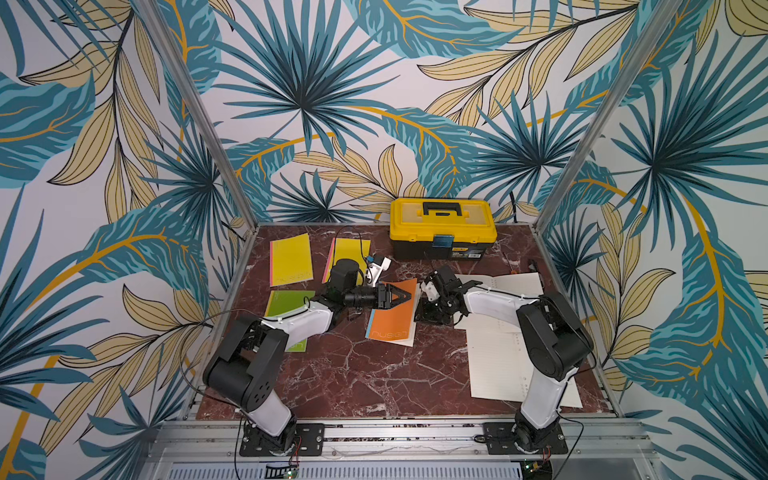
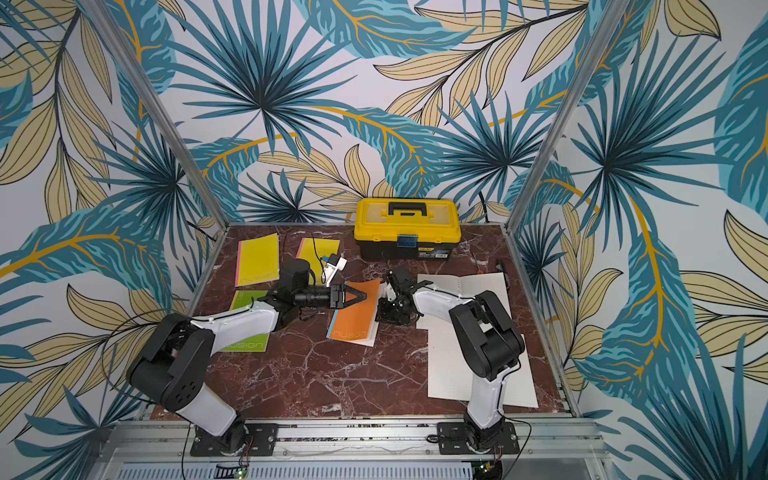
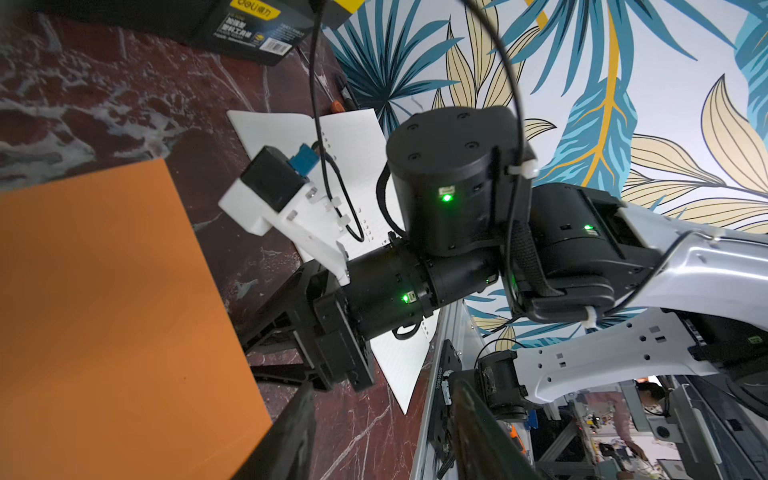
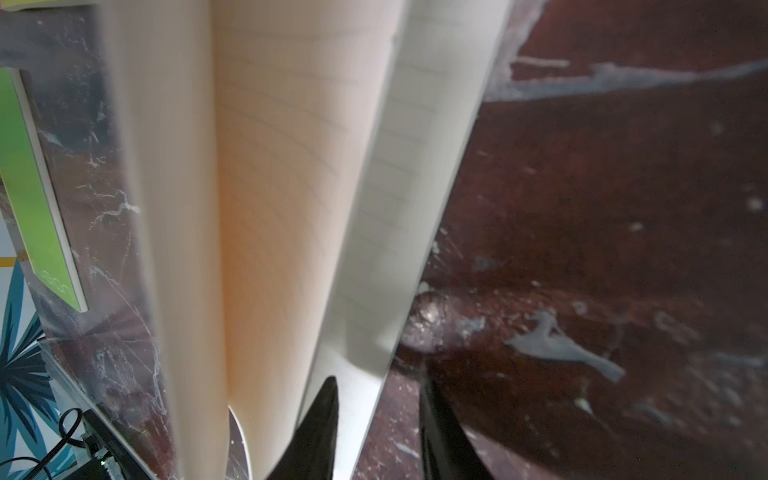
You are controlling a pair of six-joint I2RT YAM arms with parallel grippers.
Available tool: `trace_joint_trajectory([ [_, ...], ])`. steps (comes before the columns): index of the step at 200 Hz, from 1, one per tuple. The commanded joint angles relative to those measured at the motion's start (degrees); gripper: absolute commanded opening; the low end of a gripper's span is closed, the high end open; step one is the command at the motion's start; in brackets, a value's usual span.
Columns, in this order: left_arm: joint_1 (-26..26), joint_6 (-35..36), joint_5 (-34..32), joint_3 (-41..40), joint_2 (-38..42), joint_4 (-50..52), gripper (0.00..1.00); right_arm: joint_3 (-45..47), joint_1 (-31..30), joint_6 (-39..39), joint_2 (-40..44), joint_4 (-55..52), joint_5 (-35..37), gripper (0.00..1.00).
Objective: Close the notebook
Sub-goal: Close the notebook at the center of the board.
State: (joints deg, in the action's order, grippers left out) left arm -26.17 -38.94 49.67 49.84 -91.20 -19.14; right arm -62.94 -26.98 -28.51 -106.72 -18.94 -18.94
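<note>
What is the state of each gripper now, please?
Left gripper: open, holding nothing.
Right gripper: open, with a notebook page edge between its jaws, not clamped.

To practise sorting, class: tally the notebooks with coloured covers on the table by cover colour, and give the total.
Yellow notebooks: 2
Green notebook: 1
Orange notebook: 1
Total: 4
</note>
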Motion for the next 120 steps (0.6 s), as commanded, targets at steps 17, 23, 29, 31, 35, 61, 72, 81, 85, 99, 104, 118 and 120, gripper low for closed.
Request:
trace_joint_trajectory([
  [17,-0.20,7.41,-10.80,1.52,5.17,13.94,0.54,4.13,0.44,0.01,-1.78,-7.16,4.86,0.34],
  [23,-0.23,8.00,-12.92,1.46,5.89,15.66,0.54,4.23,0.53,0.02,-1.35,-7.45,5.11,0.35],
  [29,-0.27,8.46,-15.05,1.41,6.51,17.20,0.54,4.31,0.53,0.03,-0.66,-7.72,5.43,0.35],
  [31,-0.23,8.62,-15.77,1.40,6.79,17.80,0.54,4.38,0.62,0.04,-0.50,-7.81,5.56,0.35],
  [35,-0.23,8.96,-17.16,1.38,7.10,18.86,0.54,4.47,0.68,0.04,-0.08,-7.94,5.75,0.35],
  [61,-0.19,10.57,-25.39,1.82,8.52,26.20,0.55,4.84,1.07,0.30,3.03,-9.55,7.10,0.38],
  [72,-0.26,10.94,-27.34,1.99,8.59,28.34,0.55,4.71,1.24,0.45,4.39,-10.44,7.67,0.39],
  [81,-0.20,10.91,-28.37,1.76,8.66,29.26,0.55,4.67,1.30,0.43,5.54,-11.16,8.23,0.40],
  [85,-0.19,10.80,-28.96,1.73,8.61,29.67,0.55,4.67,1.32,0.51,6.06,-11.47,8.43,0.41],
  [99,-0.24,10.68,-30.47,1.66,8.45,31.02,0.55,4.59,1.42,0.48,7.87,-12.40,8.74,0.42],
  [104,-0.27,10.64,-31.18,1.62,8.36,31.45,0.55,4.51,1.42,0.48,8.54,-12.74,8.82,0.42],
  [118,-0.21,10.64,-32.29,1.73,7.69,32.44,0.55,4.11,1.41,0.66,10.22,-13.53,8.38,0.43],
  [120,-0.26,10.64,-32.34,1.74,7.57,32.55,0.55,4.09,1.41,0.67,10.46,-13.61,8.23,0.43],
])
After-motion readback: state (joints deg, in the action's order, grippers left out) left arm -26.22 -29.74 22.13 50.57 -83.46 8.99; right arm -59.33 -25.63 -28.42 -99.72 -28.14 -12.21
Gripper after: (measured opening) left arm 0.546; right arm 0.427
